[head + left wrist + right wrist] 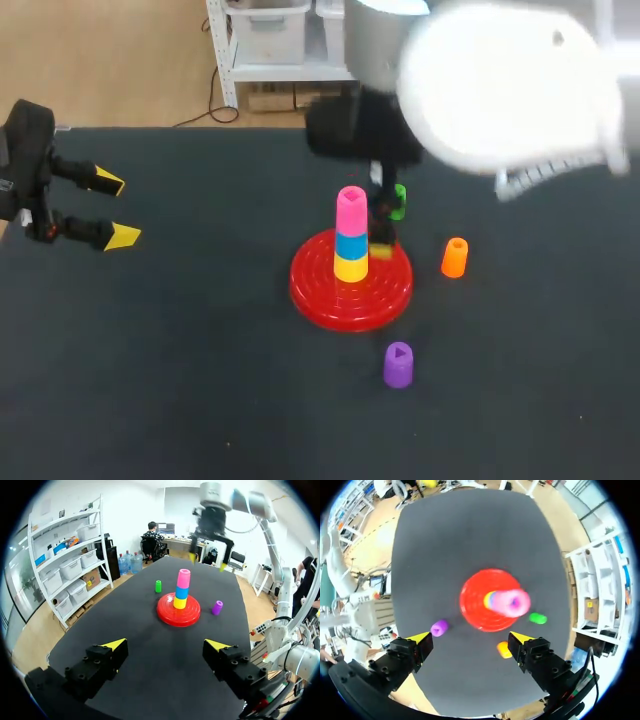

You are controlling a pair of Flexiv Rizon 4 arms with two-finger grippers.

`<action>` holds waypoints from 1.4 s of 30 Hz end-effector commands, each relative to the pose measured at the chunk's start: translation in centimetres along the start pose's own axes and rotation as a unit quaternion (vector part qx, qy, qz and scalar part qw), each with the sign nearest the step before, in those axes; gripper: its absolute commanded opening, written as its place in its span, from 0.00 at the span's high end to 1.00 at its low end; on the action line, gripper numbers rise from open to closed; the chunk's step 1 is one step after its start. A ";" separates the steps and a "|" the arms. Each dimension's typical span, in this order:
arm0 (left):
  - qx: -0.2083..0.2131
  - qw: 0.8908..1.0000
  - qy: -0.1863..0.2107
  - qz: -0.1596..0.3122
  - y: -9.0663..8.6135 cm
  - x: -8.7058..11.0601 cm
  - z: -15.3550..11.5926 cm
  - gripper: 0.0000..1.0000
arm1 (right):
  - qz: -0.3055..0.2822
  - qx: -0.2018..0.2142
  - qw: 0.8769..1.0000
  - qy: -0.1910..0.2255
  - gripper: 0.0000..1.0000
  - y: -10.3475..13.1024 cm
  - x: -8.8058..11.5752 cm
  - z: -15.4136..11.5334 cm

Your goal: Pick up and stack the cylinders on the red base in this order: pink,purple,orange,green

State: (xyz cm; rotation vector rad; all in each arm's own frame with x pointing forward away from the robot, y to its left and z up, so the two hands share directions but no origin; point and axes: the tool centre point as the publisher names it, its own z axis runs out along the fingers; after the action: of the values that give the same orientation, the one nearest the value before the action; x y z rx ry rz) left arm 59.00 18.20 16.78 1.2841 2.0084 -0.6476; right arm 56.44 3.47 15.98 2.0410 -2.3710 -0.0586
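pink cylinder (pixel 351 205) tops the red base (pixel 310 290) stack, so right gripper (pixel 470 637) hangs spread and empty above it; purple cylinder (pixel 398 364) probably next.

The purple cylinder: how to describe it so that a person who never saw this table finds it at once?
Find the red base in the middle of the table, carrying a yellow, blue and pink stack. The purple cylinder stands alone just beyond its rim, on the side nearest the head camera. The other loose pieces, an orange cylinder and a green cylinder, stand elsewhere.
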 end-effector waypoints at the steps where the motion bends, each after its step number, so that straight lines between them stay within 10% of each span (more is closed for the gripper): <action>1: 0.000 1.000 -0.003 0.002 0.0 0.2 0.1 0.00 | -0.004 0.042 0.998 -0.054 0.00 3.4 2.4 3.0; 14: 0.000 1.000 -0.003 0.002 0.0 0.2 0.1 0.00 | -0.033 0.040 0.998 -0.023 0.00 5.3 3.9 9.0; 42: 0.000 1.000 -0.003 0.002 0.0 0.2 0.1 0.00 | -0.049 0.012 0.999 -0.012 0.00 6.3 2.5 11.2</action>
State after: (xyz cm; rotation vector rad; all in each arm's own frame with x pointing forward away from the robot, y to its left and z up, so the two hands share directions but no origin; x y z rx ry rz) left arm 59.01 18.20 16.78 1.2842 2.0084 -0.6477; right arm 49.63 1.29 5.61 2.1807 -2.3128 -0.0761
